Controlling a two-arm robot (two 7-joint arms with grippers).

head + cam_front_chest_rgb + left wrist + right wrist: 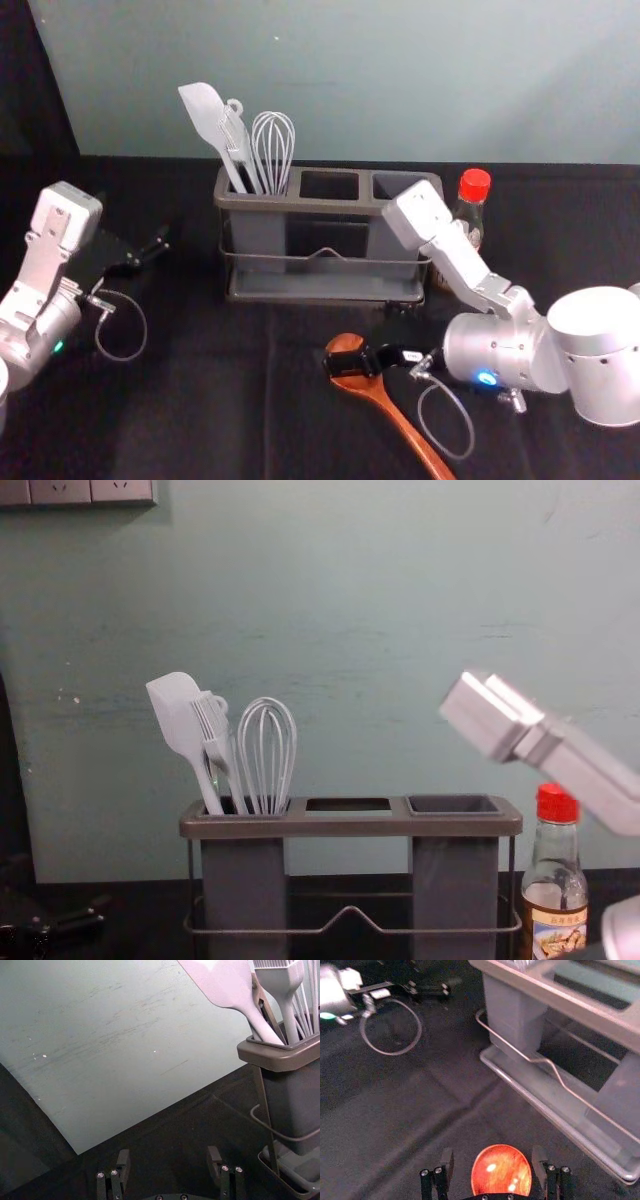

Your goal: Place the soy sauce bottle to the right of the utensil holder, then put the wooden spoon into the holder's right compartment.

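Note:
In the head view, the wooden spoon (395,415) lies on the black table before the utensil holder (325,297), its bowl toward the holder. My right gripper (376,338) is low over the bowl. In the right wrist view, the right gripper (492,1160) is open, with the spoon's bowl (501,1170) between its fingers, gaps on both sides. The soy sauce bottle (556,880) stands upright just right of the holder (350,825), whose right compartment (455,805) is empty. My left gripper (150,252) is left of the holder; in the left wrist view this gripper (169,1160) is open.
A white spatula (205,115), a brush and a whisk (273,145) stand in the holder's left compartment. A wall (330,600) rises behind the table. The right arm's forearm reaches in front of the bottle in the head view.

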